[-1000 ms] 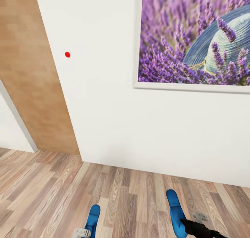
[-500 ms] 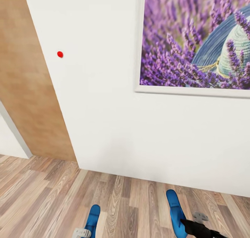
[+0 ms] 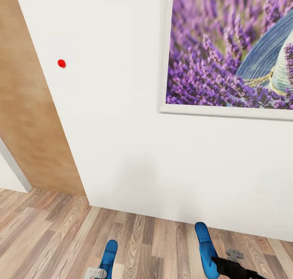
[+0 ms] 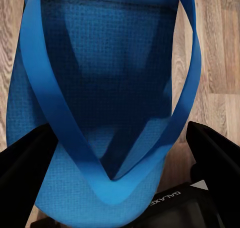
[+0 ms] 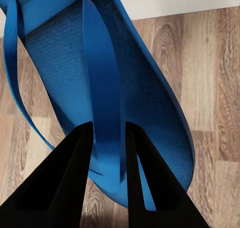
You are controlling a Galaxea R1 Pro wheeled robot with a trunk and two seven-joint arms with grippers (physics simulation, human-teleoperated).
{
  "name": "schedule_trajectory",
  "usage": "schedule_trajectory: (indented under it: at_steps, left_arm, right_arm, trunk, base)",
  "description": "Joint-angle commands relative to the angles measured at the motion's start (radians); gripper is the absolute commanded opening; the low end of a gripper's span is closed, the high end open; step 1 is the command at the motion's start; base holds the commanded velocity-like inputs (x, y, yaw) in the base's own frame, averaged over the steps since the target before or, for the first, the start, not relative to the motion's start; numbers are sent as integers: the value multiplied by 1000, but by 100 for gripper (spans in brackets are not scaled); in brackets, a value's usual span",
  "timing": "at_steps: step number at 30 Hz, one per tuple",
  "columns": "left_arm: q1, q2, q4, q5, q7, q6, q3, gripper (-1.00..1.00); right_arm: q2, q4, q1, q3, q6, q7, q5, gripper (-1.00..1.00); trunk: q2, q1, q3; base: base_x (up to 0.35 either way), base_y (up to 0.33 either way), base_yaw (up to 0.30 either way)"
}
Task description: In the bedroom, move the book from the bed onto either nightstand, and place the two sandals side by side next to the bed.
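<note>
Two bright blue sandals hang above the floor, one in each gripper. The left sandal [image 3: 109, 254] [image 4: 107, 88] lies between the black fingers [image 4: 25, 173] of my left gripper [image 3: 95, 273] [image 4: 120, 135], which is shut on its narrow end. My right gripper [image 3: 228, 267] [image 5: 108, 127] is shut on the strap of the right sandal [image 3: 205, 248] [image 5: 150, 98], with a finger [image 5: 65, 183] on either side of it. The book, the bed and the nightstand are out of view.
A white wall [image 3: 122, 128] stands close ahead, with a framed lavender picture [image 3: 232, 51] and a small red dot [image 3: 61, 63]. A brown wooden door [image 3: 28, 120] is at the left. Wood-plank floor [image 3: 49, 234] runs below.
The whole head view has shifted: the door and red dot slid left, the picture right, and the wall base sank lower. Both sandals and grippers kept their places in the view.
</note>
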Motion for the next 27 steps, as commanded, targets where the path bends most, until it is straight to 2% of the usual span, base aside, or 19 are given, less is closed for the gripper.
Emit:
schedule_trajectory:
  at_steps: [1, 9, 27]
  left_arm:
    - [-1, 0, 1, -11, -3, -6, 7, -100]
    - [-1, 0, 1, -11, -3, -6, 7, -100]
    - [-1, 0, 1, -11, -3, -6, 7, -100]
  right_arm:
    - [-1, 5, -2, -2, -5, 6, -5, -100]
    - [-1, 5, -2, -2, -5, 7, -5, -100]
    - [-1, 5, -2, -2, -5, 7, -3, -100]
  trunk:
    - [-1, 0, -1]
    - [-1, 0, -1]
    - [-1, 0, -1]
  base:
    - [30, 0, 0]
    - [6, 0, 59]
    - [0, 0, 284]
